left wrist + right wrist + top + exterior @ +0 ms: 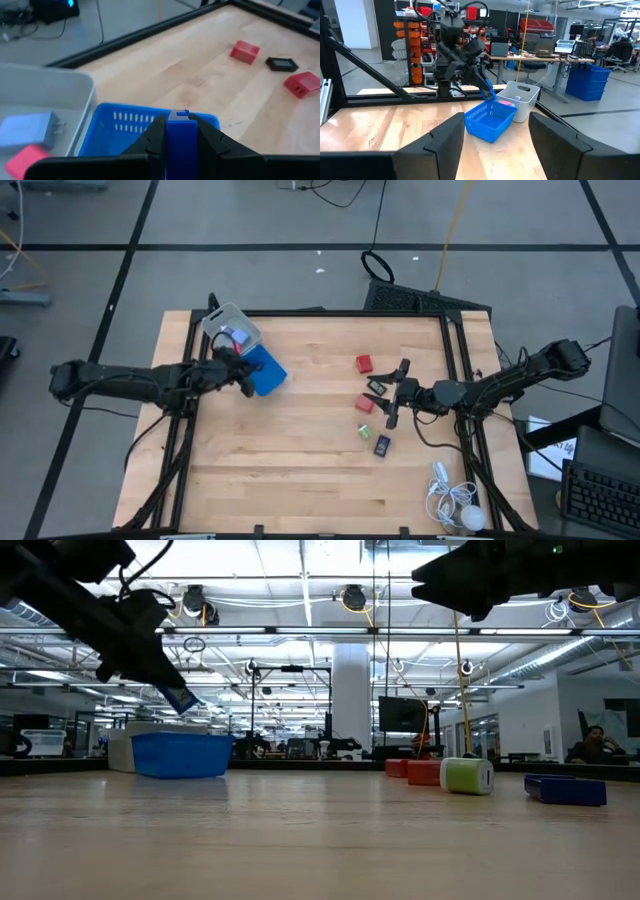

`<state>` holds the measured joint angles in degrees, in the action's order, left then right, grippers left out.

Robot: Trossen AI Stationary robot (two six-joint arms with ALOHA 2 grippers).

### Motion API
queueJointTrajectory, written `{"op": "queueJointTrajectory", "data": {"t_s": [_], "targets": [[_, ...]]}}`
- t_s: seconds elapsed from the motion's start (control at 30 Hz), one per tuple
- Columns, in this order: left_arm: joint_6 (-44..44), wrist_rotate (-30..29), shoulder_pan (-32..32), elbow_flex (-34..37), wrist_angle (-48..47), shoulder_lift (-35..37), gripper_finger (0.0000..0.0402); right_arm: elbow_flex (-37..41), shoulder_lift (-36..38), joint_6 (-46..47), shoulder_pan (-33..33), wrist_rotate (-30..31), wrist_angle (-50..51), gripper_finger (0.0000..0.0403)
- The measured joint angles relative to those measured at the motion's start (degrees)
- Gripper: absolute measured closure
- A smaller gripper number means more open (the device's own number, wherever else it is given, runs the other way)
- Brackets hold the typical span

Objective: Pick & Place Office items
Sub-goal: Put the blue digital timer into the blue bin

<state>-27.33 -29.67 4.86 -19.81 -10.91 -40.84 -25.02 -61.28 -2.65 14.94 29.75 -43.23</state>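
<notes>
Left gripper (176,145) clamps blue piece (178,131) (long axis tilted downward) over blue tray (120,127); right gripper (393,402) spread.

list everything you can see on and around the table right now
red blocks: 2, red, right of centre
dark piece: 1, black with pale centre, between them
green piece: 1, green, nearer the front
dark blue piece: 1, beside it
pale blue piece: 1, in box
pink piece: 1, in box
clear box: 1, back left
blue tray: 1, beside box
white corded gadget: 1, front right
blue piece: 1, in left tool
left tool: shut, over tray
right tool: open, over red blocks
</notes>
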Motion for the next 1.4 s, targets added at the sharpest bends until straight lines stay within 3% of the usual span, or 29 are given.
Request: {"op": "queueJointTrajectory", "data": {"t_s": [0.37,0.6,0.77,1.0,1.27,1.4], "targets": [[-12.78,8.39,6.22,0.0,-2.94,-0.32,0.0345,0.0,0.0,0.06,0.0,0.0,-0.08,0.019],[-17.65,13.03,8.22,-0.09,-1.82,-6.34,0.0344,0.0,-0.04,0.5,0.0,0.0,-0.27,0.019],[-18.23,15.1,10.12,-0.09,2.99,-10.71,0.0326,-0.02,-0.04,0.5,0.0,0.0,-0.27,0.019],[-17.42,19.71,11.72,-0.09,8.16,-15.07,0.0345,-0.02,-0.04,0.44,0.0,0.0,-0.25,0.019],[-17.84,19.75,12.75,-0.09,8.08,-18.18,0.0304,-0.04,-0.04,0.44,0.0,0.0,-0.21,0.019],[-17.53,19.74,12.75,-0.09,8.1,-18.84,0.0308,-0.04,-0.04,0.45,-0.02,0.0,-0.21,0.019]]}}
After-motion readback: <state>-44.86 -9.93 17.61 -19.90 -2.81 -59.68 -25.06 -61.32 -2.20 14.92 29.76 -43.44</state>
